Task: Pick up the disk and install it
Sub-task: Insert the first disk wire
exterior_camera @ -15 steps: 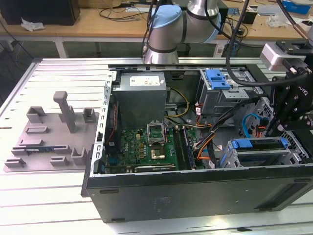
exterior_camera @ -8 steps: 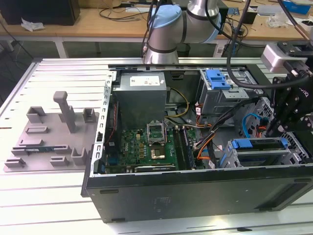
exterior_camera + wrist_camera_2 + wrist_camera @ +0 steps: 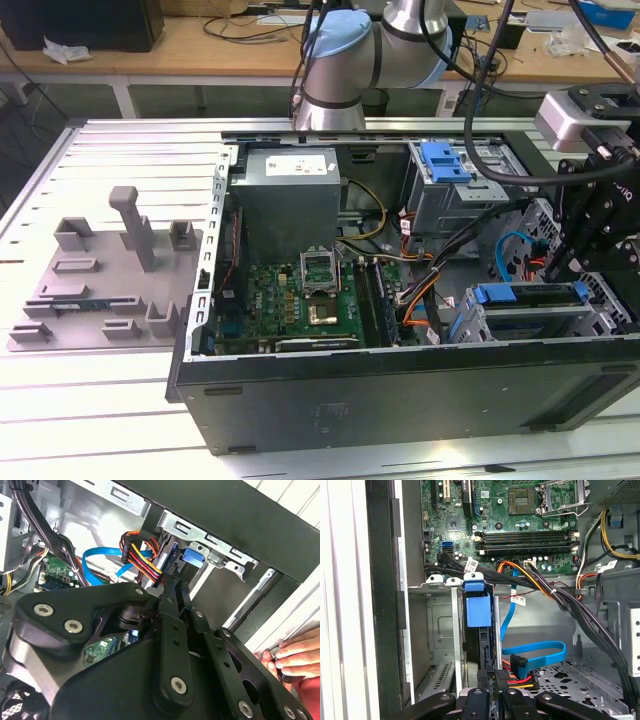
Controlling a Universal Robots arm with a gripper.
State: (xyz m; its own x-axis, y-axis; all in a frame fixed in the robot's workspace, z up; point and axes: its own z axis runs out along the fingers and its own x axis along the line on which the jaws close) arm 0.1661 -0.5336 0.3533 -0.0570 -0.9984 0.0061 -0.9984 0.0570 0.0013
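Inside the open computer case (image 3: 400, 395), at the drive cage (image 3: 437, 625), the gripper (image 3: 493, 679) has its fingers pressed together, tips right at the end of the disk (image 3: 477, 611). The disk sits on edge in the cage slot. A red-yellow power cable (image 3: 519, 672) and a blue data cable (image 3: 540, 652) crowd just beside the fingers. The motherboard (image 3: 495, 515) lies beyond. A person's hand (image 3: 295, 655) is out beyond the case edge.

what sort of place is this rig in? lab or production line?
Likely a robotics lab bench, not a line: an opened desktop PC case lies on a slotted aluminium table, with a grey fixture plate beside it and cluttered wooden desks behind.
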